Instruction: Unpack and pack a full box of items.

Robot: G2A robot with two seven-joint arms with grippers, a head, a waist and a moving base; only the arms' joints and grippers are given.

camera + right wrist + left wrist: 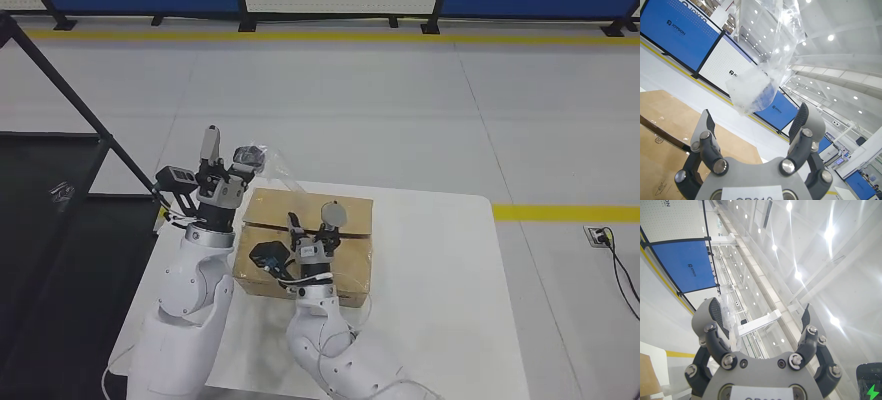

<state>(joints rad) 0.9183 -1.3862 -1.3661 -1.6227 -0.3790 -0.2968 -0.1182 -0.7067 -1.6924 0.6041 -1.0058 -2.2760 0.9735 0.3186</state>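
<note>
**Item:** cardboard box, mid-tabletop. The top flaps lie down flat with a dark seam between them. The contents are hidden.

**Item:** empty clear plastic bag with crumpled, cloudy film in its lower end. It is out of the box, up in the air past the box's far left corner and well above the tabletop.

**Progress (judged):** An empty bag is outside the box, and whatever else belongs to the load cannot be seen under the flaps. Unpacking looks barely begun at best. Nothing shows whether this bag is coming out or going back in. The rest of the unpacking and all of the repacking appear to be left.

**Left gripper:** raised beside the box and pointing up toward the ceiling.
- The fingers are spread wide and clamp nothing.
- A crumpled edge of the bag's film lies against the ribbed pad of one finger.
- The other finger is well clear of the film.
- It cannot be told whether the film is snagged on the pad or merely brushing it.

**Right gripper:** over the box lid and tilted upward.
- The fingers are apart and hold nothing.
- The bag hangs beyond the fingertips, in line with the gap between them but not inside it.
- The cloudy lower end is nearest the gripper, and the loose film trails upward from it.
</note>
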